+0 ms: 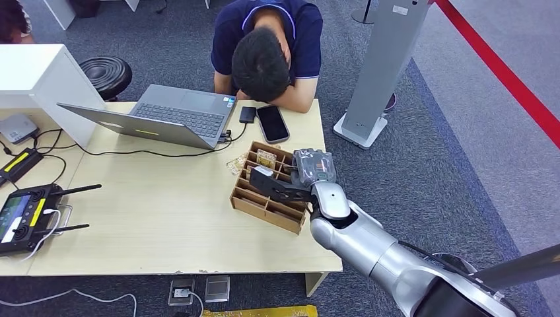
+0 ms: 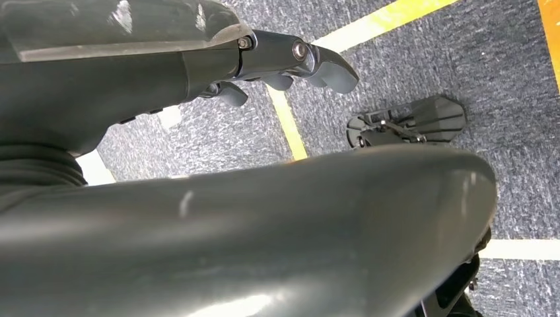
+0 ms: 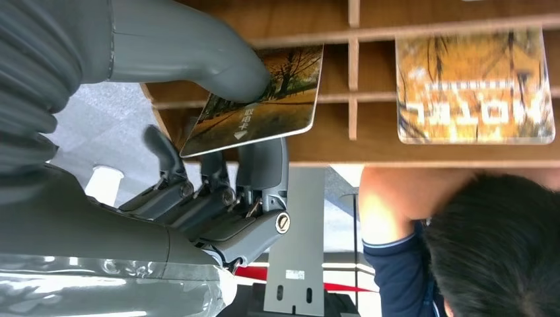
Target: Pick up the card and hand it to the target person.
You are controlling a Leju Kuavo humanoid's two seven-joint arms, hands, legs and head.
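A wooden divider box (image 1: 264, 203) stands near the table's right end. My right hand (image 1: 290, 185) hovers over it. In the right wrist view the thumb (image 3: 198, 53) presses an autumn-picture card (image 3: 271, 99) against the dark fingers (image 3: 257, 172) beneath it, so the card is pinched just above the box compartments (image 3: 350, 142). A second similar card (image 3: 475, 86) lies in the box (image 1: 267, 158). The person (image 1: 264, 59) sits at the far side, head down on the table. My left hand (image 2: 290, 63) hangs over the carpet, holding nothing.
On the table (image 1: 152, 218) are an open laptop (image 1: 165, 115), a black phone (image 1: 272, 123), a small black box (image 1: 247, 114), cables and a remote controller (image 1: 23, 214) at the left edge. A black stool (image 1: 105, 72) and a grey floor stand (image 1: 380, 72) flank the person.
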